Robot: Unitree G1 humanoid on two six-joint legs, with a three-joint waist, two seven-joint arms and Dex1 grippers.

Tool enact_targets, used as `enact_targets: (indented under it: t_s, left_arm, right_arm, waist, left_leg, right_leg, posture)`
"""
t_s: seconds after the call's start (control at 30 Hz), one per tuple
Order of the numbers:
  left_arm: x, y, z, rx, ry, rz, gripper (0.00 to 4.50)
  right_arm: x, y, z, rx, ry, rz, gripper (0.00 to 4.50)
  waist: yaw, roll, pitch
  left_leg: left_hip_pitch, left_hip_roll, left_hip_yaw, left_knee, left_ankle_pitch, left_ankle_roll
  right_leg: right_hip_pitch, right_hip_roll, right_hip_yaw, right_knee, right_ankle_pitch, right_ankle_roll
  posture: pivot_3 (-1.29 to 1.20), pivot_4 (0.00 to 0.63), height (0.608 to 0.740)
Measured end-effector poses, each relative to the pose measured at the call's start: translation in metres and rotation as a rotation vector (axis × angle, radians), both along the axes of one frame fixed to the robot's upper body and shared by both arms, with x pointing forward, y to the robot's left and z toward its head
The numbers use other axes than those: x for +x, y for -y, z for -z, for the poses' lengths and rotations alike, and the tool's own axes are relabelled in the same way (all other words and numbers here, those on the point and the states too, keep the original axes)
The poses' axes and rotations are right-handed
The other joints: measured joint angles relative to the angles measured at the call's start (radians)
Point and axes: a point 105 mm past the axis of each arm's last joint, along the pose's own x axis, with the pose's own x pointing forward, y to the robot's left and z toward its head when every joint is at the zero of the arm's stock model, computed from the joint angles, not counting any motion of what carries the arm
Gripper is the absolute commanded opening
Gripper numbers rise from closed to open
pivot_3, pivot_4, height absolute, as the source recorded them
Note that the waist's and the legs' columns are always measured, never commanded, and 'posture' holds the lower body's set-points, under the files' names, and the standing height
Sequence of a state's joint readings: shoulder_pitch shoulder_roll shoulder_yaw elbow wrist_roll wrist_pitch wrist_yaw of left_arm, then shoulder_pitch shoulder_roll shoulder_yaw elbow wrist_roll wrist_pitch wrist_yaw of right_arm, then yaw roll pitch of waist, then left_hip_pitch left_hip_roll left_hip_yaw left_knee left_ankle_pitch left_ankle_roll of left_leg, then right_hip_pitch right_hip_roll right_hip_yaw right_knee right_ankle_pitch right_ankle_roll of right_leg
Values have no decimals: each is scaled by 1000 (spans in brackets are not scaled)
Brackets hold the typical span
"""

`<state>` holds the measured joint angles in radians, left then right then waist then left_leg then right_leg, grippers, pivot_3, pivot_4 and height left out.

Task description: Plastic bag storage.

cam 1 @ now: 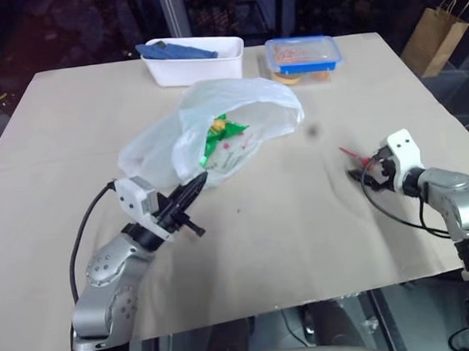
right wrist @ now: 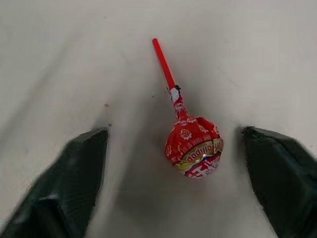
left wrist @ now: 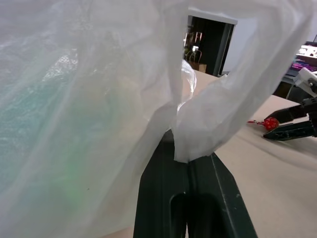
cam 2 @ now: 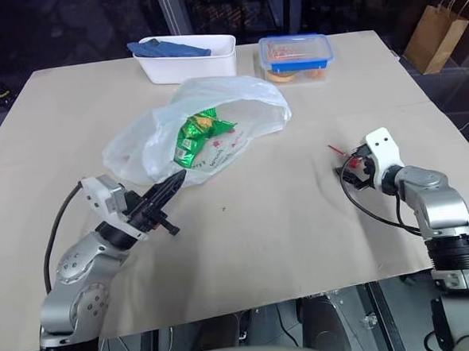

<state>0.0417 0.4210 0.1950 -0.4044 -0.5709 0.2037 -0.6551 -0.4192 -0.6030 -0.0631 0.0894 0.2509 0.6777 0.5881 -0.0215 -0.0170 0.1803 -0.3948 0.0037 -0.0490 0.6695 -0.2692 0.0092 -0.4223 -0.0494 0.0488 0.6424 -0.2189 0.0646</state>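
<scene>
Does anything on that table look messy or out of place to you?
Nothing is spilled or broken. The plastic bag lies crumpled and gaping with a green snack packet inside, its edge pinched by the left gripper. A red lollipop lies loose on the table, between the right gripper's open fingers.

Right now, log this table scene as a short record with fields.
plastic bag: lying on the table, mouth held up
snack packet: green, inside the bag
left pincer: shut on the bag's edge
right pincer: open, fingers either side of the lollipop
lollipop: red, flat on the table, not gripped
far edge: white tub, blue-lidded box
</scene>
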Motion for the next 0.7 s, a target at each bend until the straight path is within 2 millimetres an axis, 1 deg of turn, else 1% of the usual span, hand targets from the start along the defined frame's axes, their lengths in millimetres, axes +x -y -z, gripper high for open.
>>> enact_targets:
  t_s: [0.17,0.3,0.37,0.4,0.43,0.47,0.53,0.57,0.6,0.63,0.67,0.7]
  left_arm:
    - [0,0,1,1,-2,1,0]
    - [0,0,1,1,-3,1,0]
    - [0,0,2,1,-5,0,0]
    - [-1,-1,2,1,-7,-1,0]
    - [-1,-1,2,1,-7,-3,0]
    - [-1,-1,2,1,-8,-2,0]
    - [-1,1,2,0,-8,1,0]
    - [-1,0,3,-1,-12,1,0]
    - [-1,2,4,-2,-16,7,0]
    - [-2,2,5,-2,-17,8,0]
    - [-2,2,5,-3,-16,6,0]
    - [-2,2,5,-3,-17,4,0]
  right_arm:
    - [1,2,0,18,3,16,804]
    - [1,2,-1,19,5,13,746]
    - [-1,-6,-5,37,11,-28,746]
    - [-3,-16,-11,64,17,-74,746]
    - [-3,-32,-20,99,15,-135,746]
    - [-4,-52,-32,135,16,-209,746]
    - [-10,-98,-63,207,34,-390,746]
    - [-10,-114,-72,231,43,-437,746]
    - [-7,-136,-88,259,66,-501,746]
    - [-5,-153,-96,272,70,-543,746]
    - [-2,-165,-99,266,69,-570,746]
    - [3,-177,-99,251,63,-588,746]
  waist:
    - [5,0,0]
    - [5,0,0]
    - [4,0,0]
    - [1,0,0]
    - [-5,1,0]
    - [-11,1,1]
    - [-20,1,1]
    - [-21,1,0]
    - [-22,1,0]
    - [-21,1,0]
    - [-17,1,0]
    - [-14,1,0]
  left_leg:
    - [0,0,0,0,0,0]
    - [0,0,0,0,0,0]
    - [0,0,0,0,0,0]
    - [0,0,0,0,0,0]
    - [0,1,0,0,0,0]
    - [0,1,0,0,0,0]
    - [1,2,-1,0,0,0]
    - [2,2,-1,0,0,0]
    - [2,2,-1,0,0,0]
    - [2,2,-1,0,0,0]
    - [2,2,-2,0,0,0]
    - [1,1,-2,0,0,0]
  right_leg:
    - [0,0,0,0,0,0]
    - [0,0,0,0,0,0]
    - [0,0,0,0,0,0]
    - [0,0,0,0,0,0]
    - [0,1,0,0,0,0]
    - [0,1,0,0,0,0]
    - [0,2,0,1,0,0]
    - [0,2,0,1,0,0]
    - [0,2,0,2,0,0]
    - [0,2,-1,3,0,0]
    - [0,2,-2,3,0,-1]
    - [0,1,-2,2,0,-1]
  posture:
    - [0,150,740]
    - [0,150,740]
    - [0,150,740]
    - [0,150,740]
    - [0,150,740]
    - [0,150,740]
    - [0,150,740]
    - [0,150,740]
    - [0,150,740]
    - [0,150,740]
    - [0,150,740]
    - [0,150,740]
